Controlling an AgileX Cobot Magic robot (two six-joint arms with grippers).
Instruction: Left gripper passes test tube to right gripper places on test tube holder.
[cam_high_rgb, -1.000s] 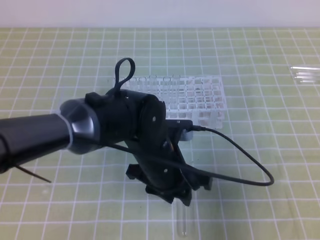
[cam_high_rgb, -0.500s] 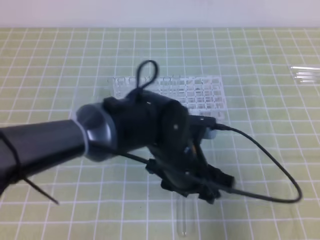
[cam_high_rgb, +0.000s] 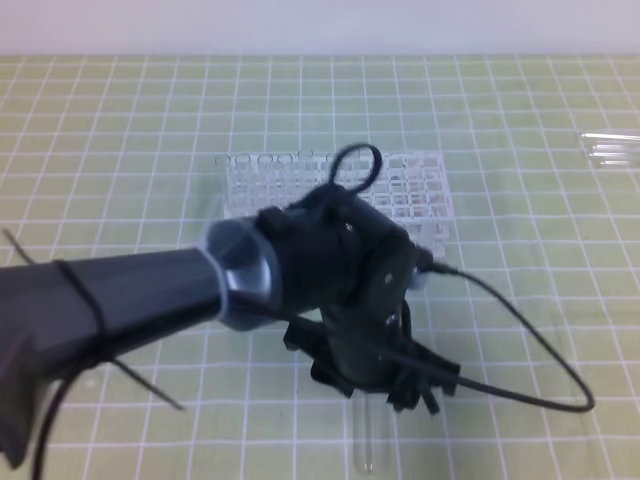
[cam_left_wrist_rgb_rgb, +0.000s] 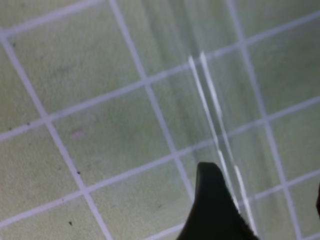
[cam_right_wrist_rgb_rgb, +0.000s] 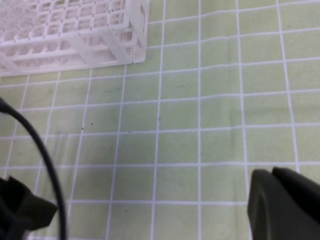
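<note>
left gripper (cam_high_rgb: 395, 385) hangs low over the green grid mat (cam_high_rgb: 520, 120), jaws spread wide, holding nothing. the test tube (cam_high_rgb: 366, 440) lies flat on the mat right under it, its rounded end poking out past the fingers toward the near edge. in the left wrist view the tube (cam_left_wrist_rgb_rgb: 220, 135) runs lengthwise between the jaws, just beside one dark fingertip (cam_left_wrist_rgb_rgb: 212, 200), not gripped. the white test tube holder (cam_high_rgb: 400, 195) sits beyond the left gripper, partly hidden by the arm. black cable (cam_high_rgb: 530, 350) loops off to the right of it. right gripper (cam_right_wrist_rgb_rgb: 282, 202) shows only in its own wrist view, fingers spread apart, empty, well apart from the holder (cam_right_wrist_rgb_rgb: 75, 30). a few spare tubes (cam_high_rgb: 612, 148) lie far off to the right.
</note>
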